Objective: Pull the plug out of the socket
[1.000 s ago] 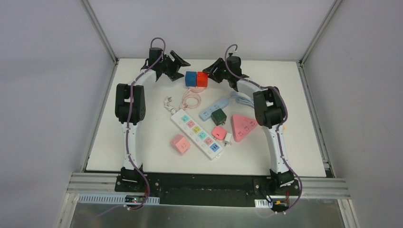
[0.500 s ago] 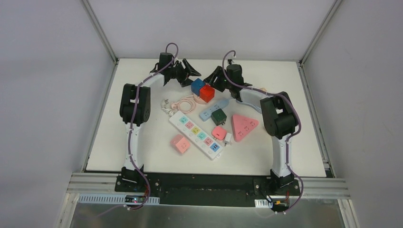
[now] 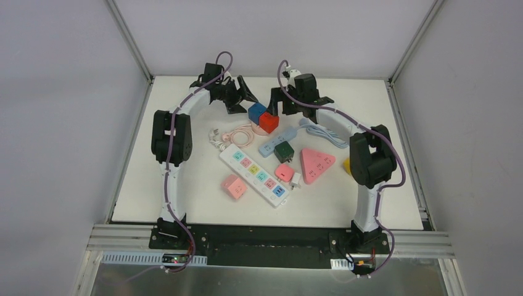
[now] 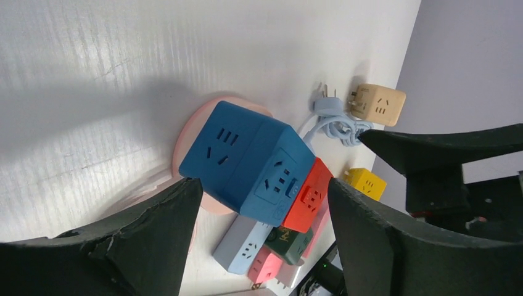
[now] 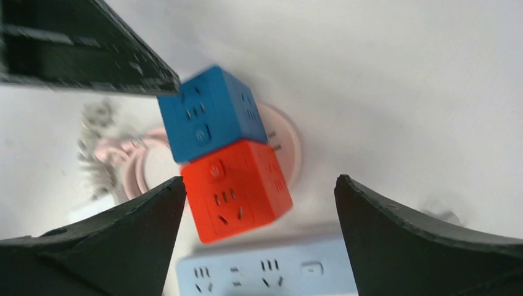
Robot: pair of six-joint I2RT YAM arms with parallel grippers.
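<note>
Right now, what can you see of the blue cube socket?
The blue cube socket looks like matte plastic, with outlet slots on each visible face. It sits on a pink round base, one side joined flush to the red cube. Open fingers flank the pair; no contact is visible.

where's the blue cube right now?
Top view, far centre: blue cube against the red cube, over a pink disc, between left gripper and right gripper.

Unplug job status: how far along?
Done: approach only. The left gripper hovers open by the blue plastic cube adapter, and the right gripper hovers open by the red plastic cube adapter. In hand: nothing gripped. Left: clamp both and pull apart, since the cubes are joined.
</note>
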